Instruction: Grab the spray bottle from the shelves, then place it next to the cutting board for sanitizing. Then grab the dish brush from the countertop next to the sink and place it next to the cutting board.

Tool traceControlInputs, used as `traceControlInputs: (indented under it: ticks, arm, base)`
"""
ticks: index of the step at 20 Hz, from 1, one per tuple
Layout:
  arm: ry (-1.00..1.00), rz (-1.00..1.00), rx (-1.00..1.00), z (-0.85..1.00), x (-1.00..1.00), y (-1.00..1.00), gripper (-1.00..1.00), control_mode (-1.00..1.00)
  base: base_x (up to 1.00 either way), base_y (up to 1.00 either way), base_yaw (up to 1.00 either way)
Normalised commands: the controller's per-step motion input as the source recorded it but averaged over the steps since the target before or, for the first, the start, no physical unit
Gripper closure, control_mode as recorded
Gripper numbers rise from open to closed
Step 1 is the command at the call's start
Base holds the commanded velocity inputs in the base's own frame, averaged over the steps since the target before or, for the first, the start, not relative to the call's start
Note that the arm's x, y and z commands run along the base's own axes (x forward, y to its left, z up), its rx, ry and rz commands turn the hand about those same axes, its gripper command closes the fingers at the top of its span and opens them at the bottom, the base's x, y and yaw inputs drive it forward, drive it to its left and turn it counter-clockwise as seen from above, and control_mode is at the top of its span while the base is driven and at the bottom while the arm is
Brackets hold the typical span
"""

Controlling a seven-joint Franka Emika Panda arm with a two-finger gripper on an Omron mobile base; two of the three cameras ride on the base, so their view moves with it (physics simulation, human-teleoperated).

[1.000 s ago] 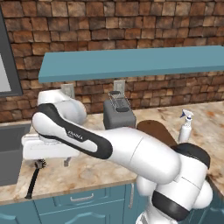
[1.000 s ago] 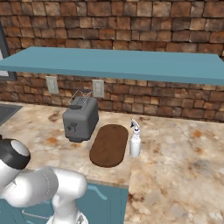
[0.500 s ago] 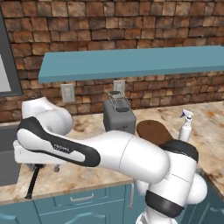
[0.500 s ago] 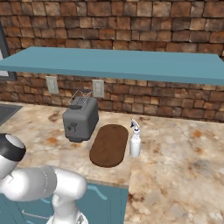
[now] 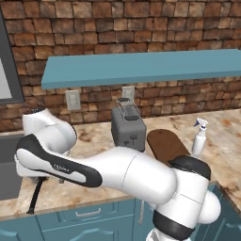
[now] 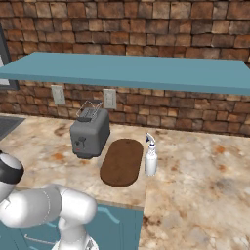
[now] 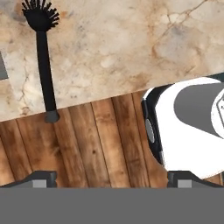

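One dish brush [image 7: 45,65] under spread hand [image 7: 111,177], spray bottle [image 6: 151,156] beside cutting board [image 6: 121,162]

On the countertop [image 6: 195,171]: one toaster [image 6: 89,134], one cutting board [image 6: 122,161] just beside it, one spray bottle [image 6: 151,155] beyond the board, one dish brush [image 7: 43,57]. Two wall outlets [image 6: 58,94] behind the toaster.

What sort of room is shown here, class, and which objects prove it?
A simulated kitchen: a toaster and cutting board sit on a marbled countertop over teal cabinets, with a dish brush nearby.
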Motion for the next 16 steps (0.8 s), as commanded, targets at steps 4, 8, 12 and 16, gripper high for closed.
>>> traceControlInputs:
  ticks: [4,8,12,16]
  arm:
    - [0.00,0.04,0.00,-0.26,0.18,0.00,-1.00,-1.00]
    - [-0.06,0.00,0.00,-0.40,0.21,0.06,-1.00,-1.00]
    - [-0.01,0.00,0.00,-0.15,0.31,0.12,-1.00,-1.00]
    - [0.00,0.00,-0.03,-0.19,0.21,0.21,-1.00,-1.00]
  base:
    - [0.00,0.00,0.00]
    - [0.00,0.00,0.00]
    - [0.00,0.00,0.00]
    - [0.00,0.00,0.00]
